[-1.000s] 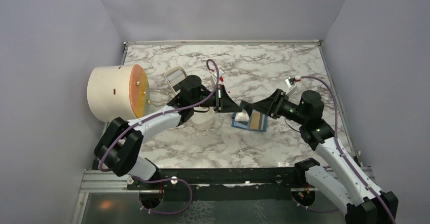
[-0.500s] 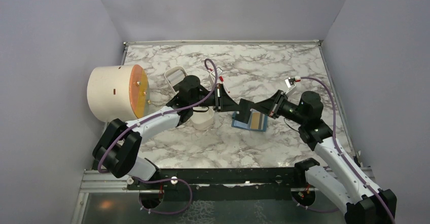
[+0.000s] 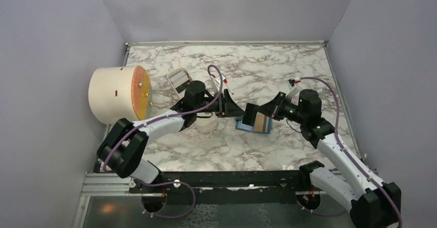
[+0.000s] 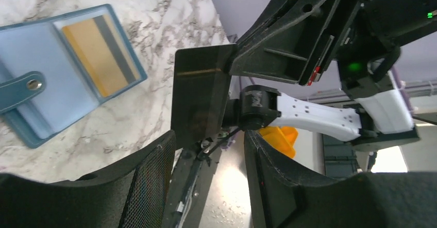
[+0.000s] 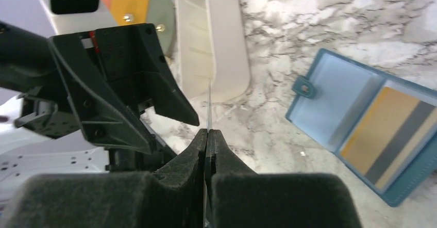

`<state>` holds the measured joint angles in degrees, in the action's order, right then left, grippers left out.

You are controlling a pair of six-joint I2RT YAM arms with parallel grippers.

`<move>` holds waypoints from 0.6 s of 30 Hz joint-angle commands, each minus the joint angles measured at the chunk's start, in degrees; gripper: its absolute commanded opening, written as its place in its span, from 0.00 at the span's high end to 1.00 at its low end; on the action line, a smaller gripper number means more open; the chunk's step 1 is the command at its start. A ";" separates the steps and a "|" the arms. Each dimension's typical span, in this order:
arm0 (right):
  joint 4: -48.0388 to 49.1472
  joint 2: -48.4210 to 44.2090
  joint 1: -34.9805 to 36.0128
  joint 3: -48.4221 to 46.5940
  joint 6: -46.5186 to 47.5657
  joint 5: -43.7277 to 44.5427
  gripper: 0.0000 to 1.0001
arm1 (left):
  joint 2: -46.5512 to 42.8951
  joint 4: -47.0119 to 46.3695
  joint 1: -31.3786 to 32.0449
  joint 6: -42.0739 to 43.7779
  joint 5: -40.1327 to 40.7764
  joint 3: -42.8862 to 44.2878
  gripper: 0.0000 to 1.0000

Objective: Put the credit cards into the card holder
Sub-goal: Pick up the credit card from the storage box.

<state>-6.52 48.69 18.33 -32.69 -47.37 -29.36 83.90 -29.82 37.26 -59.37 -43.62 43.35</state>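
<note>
Pinching the dark grey card (image 5: 208, 104) edge-on, the right gripper (image 5: 207, 135) is clenched flat on its near edge. Most of the card stands free beyond the tips. The left gripper (image 4: 210, 140) is released, jaws half open. The card's face sits just ahead of its fingertips, roughly centred on the gap. Cannot tell if a finger touches it.

The card holder (image 4: 36, 52) lies open and flat on the marble table (image 3: 288, 68), ahead of the right gripper, below its tips. From the left gripper it sits ahead and below. The yellow-orange card (image 4: 93, 55) is already seated in the pocket panel on the side farther from the snap strap.

Handling judgement:
- The card looks thin, rigid, very light and glossy, so probably slippery. A grip on a narrow strip of the edge could pivot or slip under any side push.
- If the card is handed over, the best hold is flat on both faces near a short edge, leaving the opposite edge free to lead into the pocket.
- The holder looks light and soft, so it is likely to slide or lift when the card pushes in. It may need pinning down on the bare panel.
- The pocket mouth is narrow, so a shallow entry angle is needed.
</note>
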 commanded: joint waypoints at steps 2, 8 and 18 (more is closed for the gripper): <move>-4.15 5.69 0.13 -2.98 8.41 5.94 0.99 | 2.62 7.61 0.48 9.06 6.03 1.35 0.47; -2.49 12.10 -0.02 -3.74 11.02 8.39 0.99 | 5.54 25.59 1.98 23.03 16.11 9.50 0.48; 1.96 21.49 -2.49 -4.31 12.77 8.27 0.99 | 14.89 33.66 3.83 31.01 20.57 18.78 0.51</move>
<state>-8.19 68.45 17.19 -35.53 -36.53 -22.92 94.61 -1.67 39.79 -33.80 -26.41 58.89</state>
